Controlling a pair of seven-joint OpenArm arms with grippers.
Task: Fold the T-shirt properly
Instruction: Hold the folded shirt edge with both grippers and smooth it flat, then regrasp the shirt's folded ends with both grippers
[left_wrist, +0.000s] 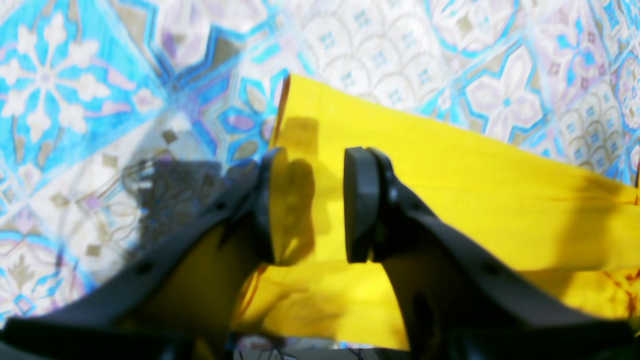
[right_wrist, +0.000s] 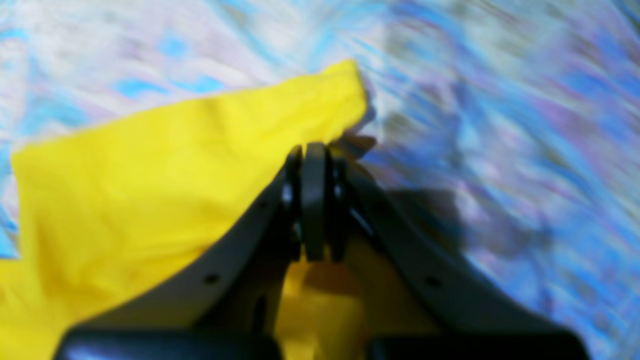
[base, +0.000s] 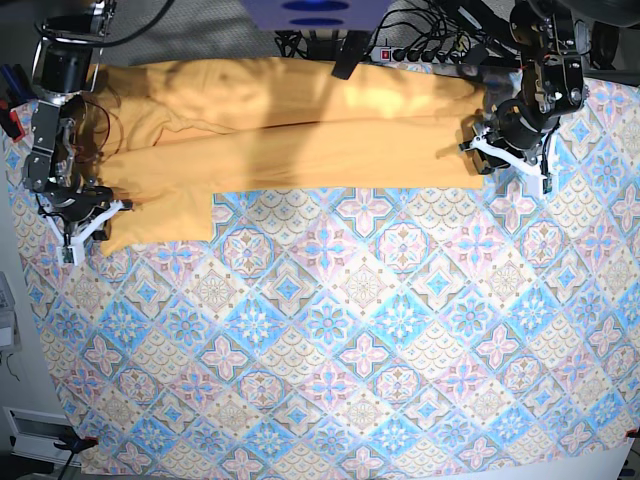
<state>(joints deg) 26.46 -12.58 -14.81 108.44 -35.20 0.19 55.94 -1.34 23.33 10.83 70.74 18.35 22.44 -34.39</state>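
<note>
The yellow-orange T-shirt (base: 300, 130) lies stretched across the far side of the table as a long band, with no lettering showing. My left gripper (base: 508, 152) is at its right end. In the left wrist view this gripper (left_wrist: 315, 205) is open, with the shirt's edge (left_wrist: 450, 180) between the two pads. My right gripper (base: 76, 214) is at the shirt's lower left corner. In the blurred right wrist view it (right_wrist: 313, 200) is shut, with yellow fabric (right_wrist: 150, 170) running under the fingers and a corner just beyond them.
The blue-pink tile-patterned cloth (base: 350, 350) covers the whole table. Cables and a power strip (base: 400, 45) lie behind the far edge. Both arm bases stand at the far corners.
</note>
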